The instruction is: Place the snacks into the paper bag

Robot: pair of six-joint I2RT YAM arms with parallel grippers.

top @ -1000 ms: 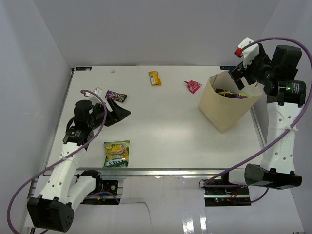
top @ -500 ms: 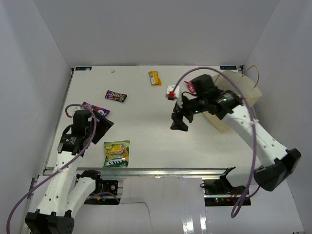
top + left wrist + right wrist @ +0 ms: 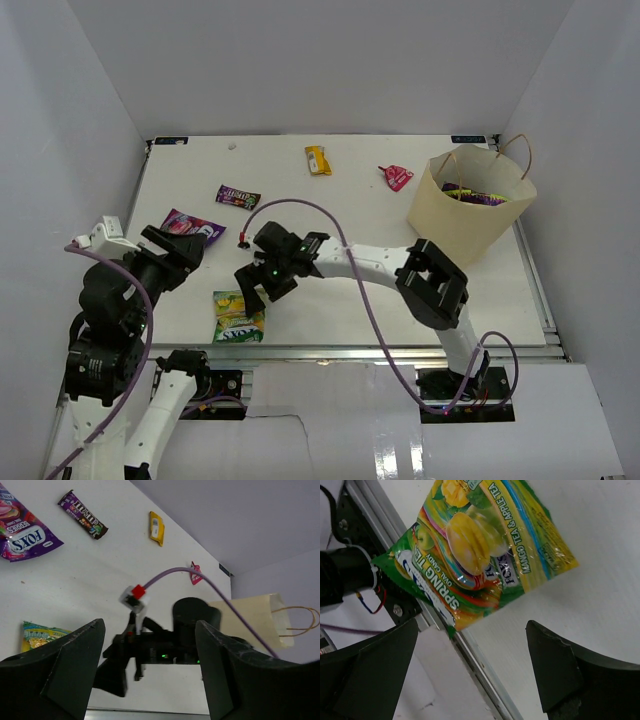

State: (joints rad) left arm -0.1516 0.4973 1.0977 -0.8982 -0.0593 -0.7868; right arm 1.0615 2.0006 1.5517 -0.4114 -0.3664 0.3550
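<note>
The left tool (image 3: 175, 255) hangs above the counter (image 3: 380, 220) at about 8 o'clock, its two fingers spread wide with nothing between them. Just past it, at 9 o'clock, lies the purple Fox's bag (image 3: 22, 530), flat, with "FOX'S" in white letters and "BERRIES" above it. At 7 o'clock, hard by the near edge rail, lies the green-yellow Fox's bag (image 3: 480, 550), face up; it reads "SPRING TEA", "OVAL CANDY" and "MANGO TEA & APPLE TEA", with mango and apple pictures around the Fox's mark. The right tool (image 3: 258, 292) hovers right over this bag's 1 o'clock corner, fingers parted to either side of it and closed on nothing; whether they touch the foil cannot be told. At 10 o'clock lies the small brown packet (image 3: 82, 521), slantwise, its coloured lettering too small to read. At 12 o'clock, near the far edge, lies the small yellow wrapper (image 3: 318, 160), its print unreadable. At 1 o'clock lies the small pink-red wrapper (image 3: 396, 177), no writing legible. At 2 to 3 o'clock the tan paper bag (image 3: 465, 225) stands upright with its mouth open and thin loop handles raised; a dark purple packet (image 3: 475, 195) with yellow marks shows inside, just below the rim.
</note>
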